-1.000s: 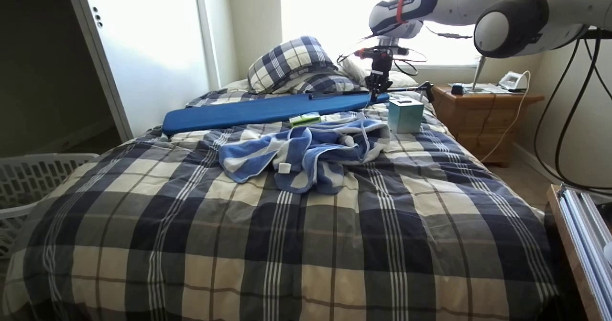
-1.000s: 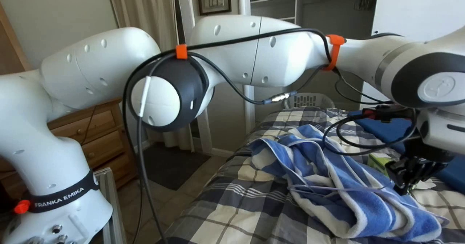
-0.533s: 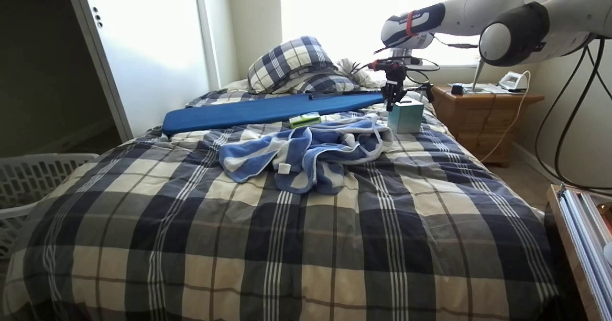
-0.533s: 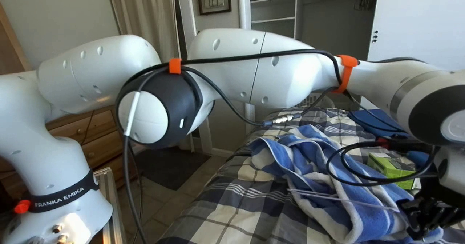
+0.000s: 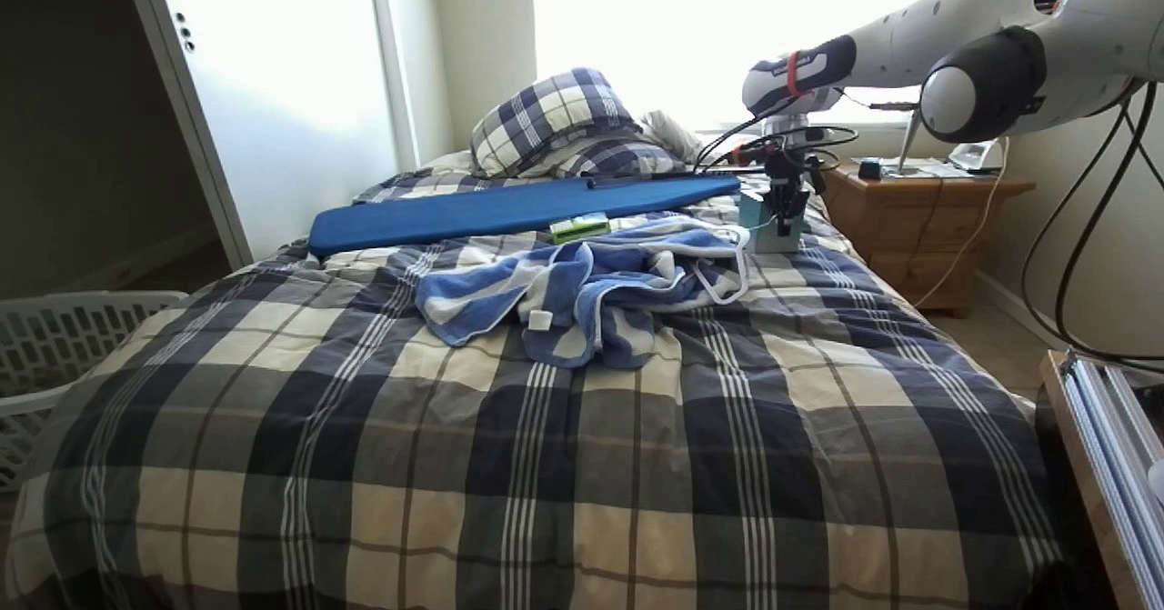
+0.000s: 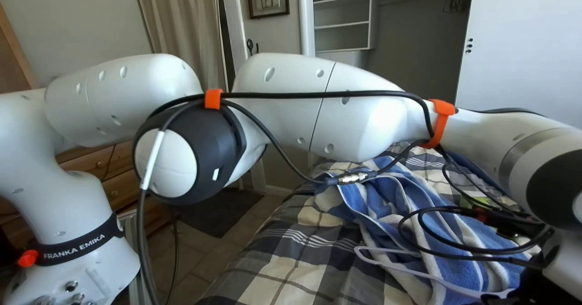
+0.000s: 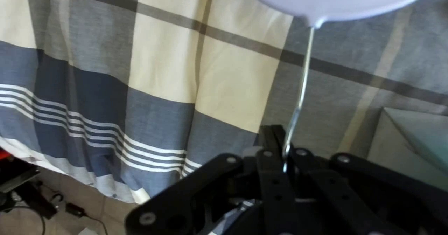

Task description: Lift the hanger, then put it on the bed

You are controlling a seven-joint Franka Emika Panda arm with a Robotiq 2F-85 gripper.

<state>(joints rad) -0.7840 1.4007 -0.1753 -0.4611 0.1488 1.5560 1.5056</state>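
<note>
Gripping hand [image 7: 280, 137]: yours, closed tight on the metal hook [image 7: 305, 74] of the hanger [image 7: 339, 0]; in the wrist view it runs toward 12 o'clock into the pale body.
Hanger: in an exterior view, over the bed [image 5: 546, 465], overlapping the garment [image 5: 559, 287] at its 3 o'clock edge; whether it touches the bed, you cannot tell.
Garment: blue-and-white striped, crumpled on the bed, small white tag [image 5: 539, 320] at its 8 o'clock.
Bed: navy, cream and grey plaid comforter.
Blue board [image 5: 518, 210]: long, flat, lying on the bed at the garment's 11 o'clock.
Green box [image 5: 580, 228]: just beside the garment at 12 o'clock, between it and the blue board.
Teal box [image 5: 768, 243]: standing on the bed at the garment's 2 o'clock; in an exterior view, partly hidden behind your hand.
Plaid pillow [image 5: 546, 124]: tilted, at the bed's 12 o'clock.
Wooden nightstand [image 5: 891, 215]: at the bed's 2 o'clock, carrying a clothes iron [image 5: 975, 155].
Laundry basket [image 5: 136, 299]: white, slotted, at the bed's 9 o'clock.
Arm [image 6: 282, 114]: yours, stretched from 8 o'clock to 3 o'clock across an exterior view.
</note>
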